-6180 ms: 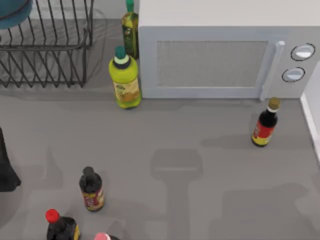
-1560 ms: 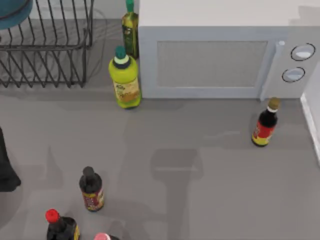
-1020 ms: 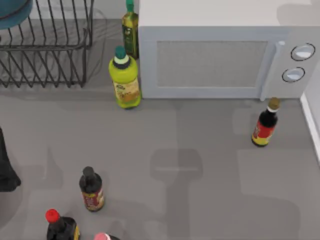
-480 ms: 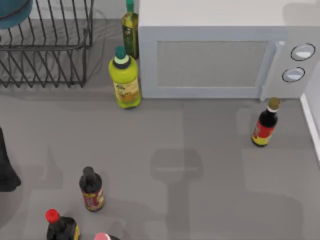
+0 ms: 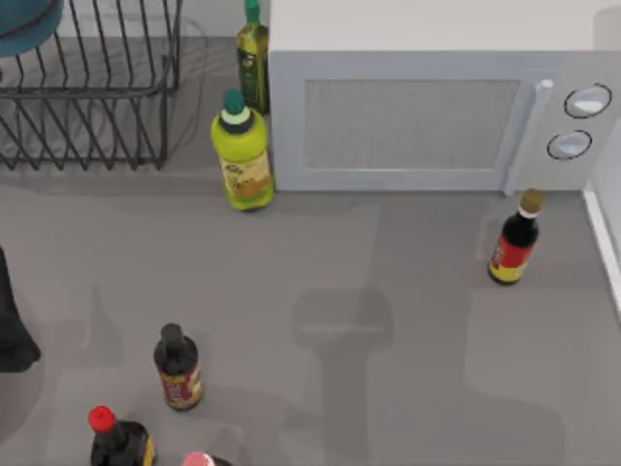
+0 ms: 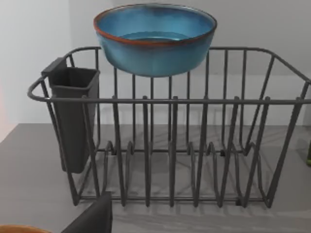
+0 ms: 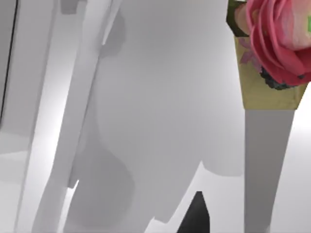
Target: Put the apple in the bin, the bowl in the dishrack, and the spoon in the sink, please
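The teal-blue bowl [image 6: 154,38] with its reddish-brown rim stands upright at the back of the dark wire dishrack [image 6: 170,145], above the top rail. What holds it up is hidden. From above, the bowl [image 5: 24,24] is in the far left corner, over the dishrack [image 5: 92,97]. A dark part of my left gripper [image 6: 92,218] is low in the left wrist view, in front of the rack and facing it. My left arm [image 5: 12,325] is at the table's left edge. A dark tip of my right gripper [image 7: 194,216] hangs before white surfaces. The apple, spoon, bin and sink are out of view.
A white microwave [image 5: 427,116] fills the back right. A green bottle [image 5: 243,153] and an olive oil bottle [image 5: 252,58] stand between it and the rack. Dark sauce bottles [image 5: 177,369] [image 5: 512,243] [image 5: 116,442] dot the counter. A pink flower [image 7: 277,34] is near my right wrist.
Soft shadows have drifted over the right of the counter and the microwave top. The bottles, rack, bowl and left arm have not moved.
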You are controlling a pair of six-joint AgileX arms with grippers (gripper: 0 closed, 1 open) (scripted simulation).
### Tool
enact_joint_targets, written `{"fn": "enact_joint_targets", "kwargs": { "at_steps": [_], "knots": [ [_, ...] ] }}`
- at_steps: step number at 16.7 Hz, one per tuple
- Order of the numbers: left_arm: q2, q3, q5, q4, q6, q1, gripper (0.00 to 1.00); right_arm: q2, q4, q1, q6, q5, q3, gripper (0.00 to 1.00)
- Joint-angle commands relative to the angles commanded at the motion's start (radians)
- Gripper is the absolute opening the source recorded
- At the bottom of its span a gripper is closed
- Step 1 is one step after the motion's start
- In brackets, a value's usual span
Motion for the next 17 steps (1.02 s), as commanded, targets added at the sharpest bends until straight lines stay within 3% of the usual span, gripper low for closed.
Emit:
{"fn": "enact_joint_targets", "kwargs": {
  "at_steps": [7,17],
  "knots": [
    [0.0,0.0,0.0,0.0,0.0,0.0,1.0,-0.03,0.062,0.001,0.0,0.0,-0.074,0.0],
    [0.0,0.0,0.0,0.0,0.0,0.0,1.0,-0.03,0.062,0.001,0.0,0.0,-0.074,0.75]
  ]
}}
